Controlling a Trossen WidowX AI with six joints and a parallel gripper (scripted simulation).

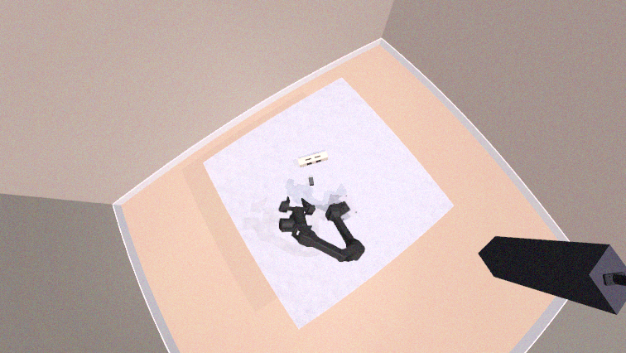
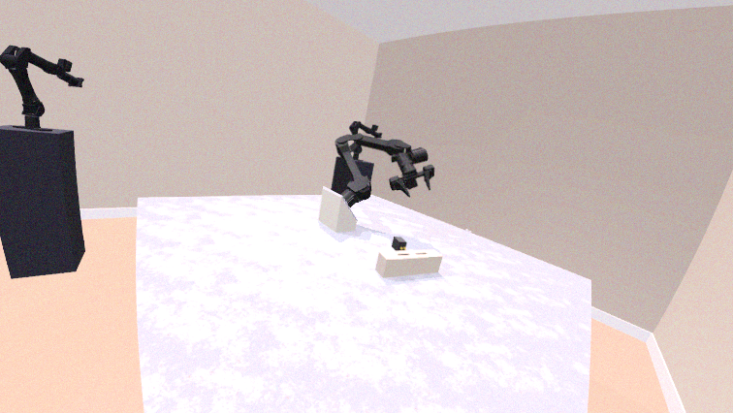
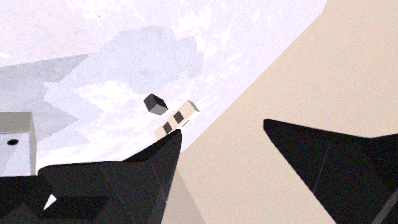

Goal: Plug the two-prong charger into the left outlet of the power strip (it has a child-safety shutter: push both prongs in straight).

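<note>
The charger (image 1: 310,181) (image 2: 399,242) (image 3: 155,104) is a small dark block standing on the table, apart from the power strip, with small yellow prongs facing it in the exterior view. The power strip (image 1: 312,158) (image 2: 408,266) (image 3: 190,108) is a cream bar with two dark outlet patches on its charger-facing side and dark slots on top. Its lower end is partly hidden behind a finger in the wrist view. My gripper (image 1: 295,199) (image 2: 419,192) (image 3: 221,128) is open and empty, high above the table, on the arm's side of the charger.
The table (image 1: 372,175) (image 2: 256,318) carries a pale wedge-shaped block (image 2: 333,209) at the arm's base. Dark pedestals (image 1: 543,267) (image 2: 41,200) with other arms stand away from the table. The table edge shows beyond the strip in the wrist view.
</note>
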